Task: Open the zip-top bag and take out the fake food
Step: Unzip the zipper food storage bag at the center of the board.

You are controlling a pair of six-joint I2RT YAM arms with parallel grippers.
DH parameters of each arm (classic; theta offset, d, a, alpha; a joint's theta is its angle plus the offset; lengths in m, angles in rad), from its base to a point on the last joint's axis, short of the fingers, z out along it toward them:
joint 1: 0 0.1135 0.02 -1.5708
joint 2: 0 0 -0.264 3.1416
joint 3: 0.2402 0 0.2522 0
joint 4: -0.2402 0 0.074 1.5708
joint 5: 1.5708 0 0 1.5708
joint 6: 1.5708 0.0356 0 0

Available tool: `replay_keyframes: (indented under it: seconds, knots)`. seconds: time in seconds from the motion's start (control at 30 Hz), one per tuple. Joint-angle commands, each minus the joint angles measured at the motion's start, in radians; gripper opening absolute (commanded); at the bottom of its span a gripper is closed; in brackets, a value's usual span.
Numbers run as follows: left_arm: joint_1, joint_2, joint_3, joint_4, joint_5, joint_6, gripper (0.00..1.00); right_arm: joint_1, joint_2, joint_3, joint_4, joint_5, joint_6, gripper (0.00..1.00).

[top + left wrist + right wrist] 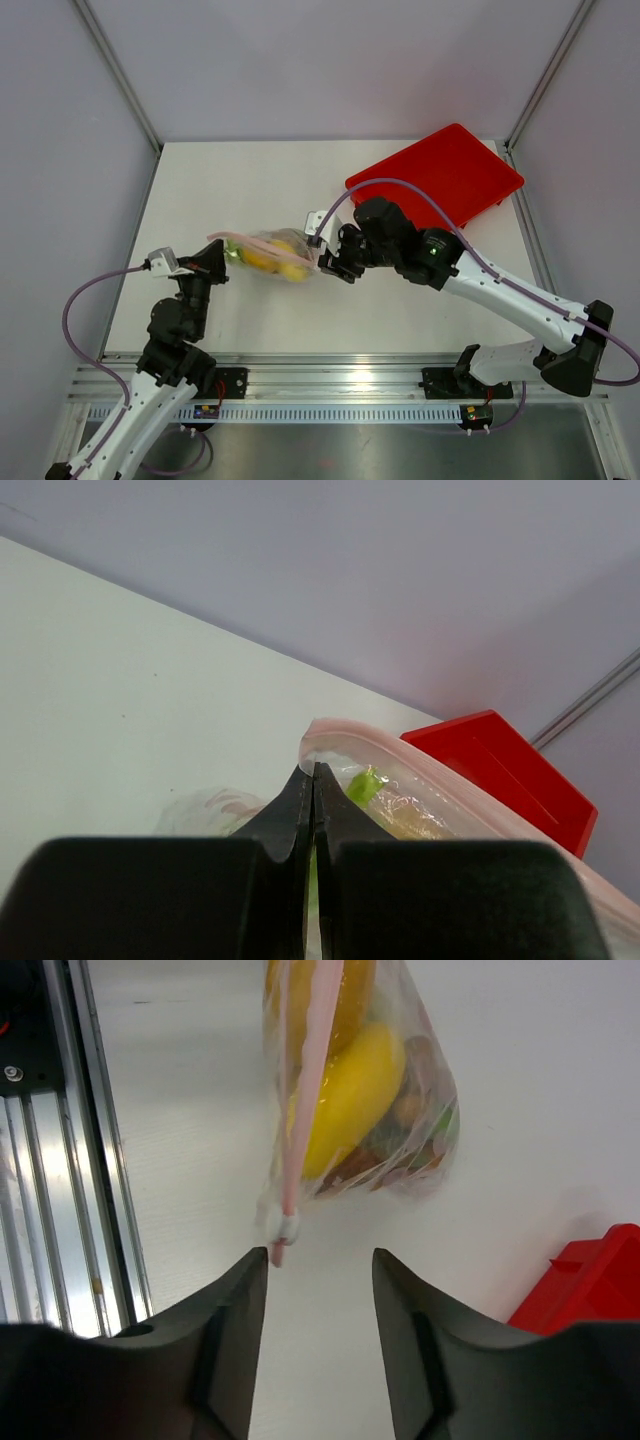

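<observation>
**Bag held at one end**

Zip-top bag hangs above mid-table. Left gripper is pinched shut on its film. Right gripper is part-spread and empty, just off the pink zip strip. Film looks light, limp and slippery, so grip the stiffer strip.

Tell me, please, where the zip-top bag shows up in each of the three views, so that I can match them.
Top external: the zip-top bag is above mid-table, between the left gripper and the right gripper.
Left wrist: the zip-top bag is lower centre-right, behind the shut fingertips, its pink strip running right.
Right wrist: the zip-top bag is top centre, beyond the open fingers.
Shared landmark: the red tray, toward the right in all three.
</observation>
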Motion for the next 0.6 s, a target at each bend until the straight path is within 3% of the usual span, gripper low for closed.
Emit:
replay_keyframes:
  seconds: [0.0, 0.07, 0.17, 0.57]
  knots:
    - [0.008, -0.001, -0.016, 0.120, 0.034, 0.049, 0.00, -0.008, -0.056, 0.006, 0.024, -0.042, 0.007, 0.56]
    - [0.008, 0.012, -0.020, 0.149, 0.079, 0.054, 0.00, -0.011, -0.062, -0.002, 0.054, -0.073, 0.016, 0.65]
    - [0.008, 0.020, -0.034, 0.191, 0.135, 0.062, 0.00, -0.011, -0.059, -0.019, 0.111, -0.123, 0.045, 0.67]
    - [0.008, 0.008, -0.050, 0.226, 0.217, 0.071, 0.00, -0.010, -0.057, -0.191, 0.520, -0.039, 0.226, 0.59]
